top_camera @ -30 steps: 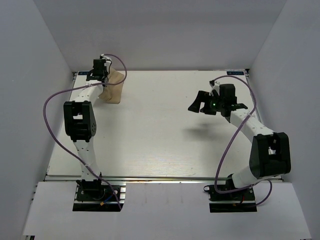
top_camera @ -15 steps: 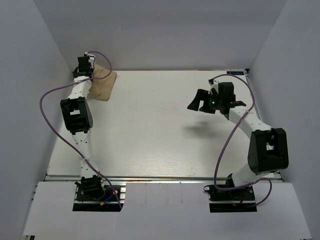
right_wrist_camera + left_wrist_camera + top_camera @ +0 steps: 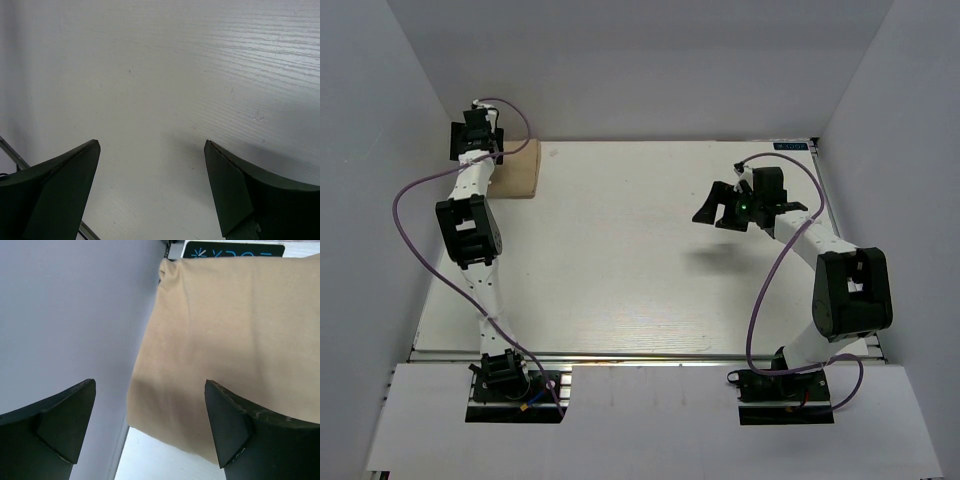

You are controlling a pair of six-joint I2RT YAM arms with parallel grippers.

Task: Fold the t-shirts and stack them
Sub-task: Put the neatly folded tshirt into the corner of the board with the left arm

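Observation:
The tan folded t-shirt (image 3: 517,168) lies flat in the table's far left corner, against the left wall. In the left wrist view the t-shirt (image 3: 230,335) fills the upper right, with its near edge between my fingers. My left gripper (image 3: 480,148) hovers over the shirt's left edge, and the left gripper (image 3: 150,384) is open with nothing held. My right gripper (image 3: 720,208) hangs above the table's right half, far from the shirt. In its own view the right gripper (image 3: 152,144) is open over bare white table (image 3: 200,60).
The grey left wall (image 3: 70,315) stands right beside my left gripper. A dark label strip (image 3: 232,249) marks the table's back edge behind the shirt. Purple cables (image 3: 415,190) loop beside both arms. Enclosure walls close off the left, back and right.
My left gripper carried the shirt further into the far left corner, then opened and let it go. The shirt now lies flat. The right arm barely moved.

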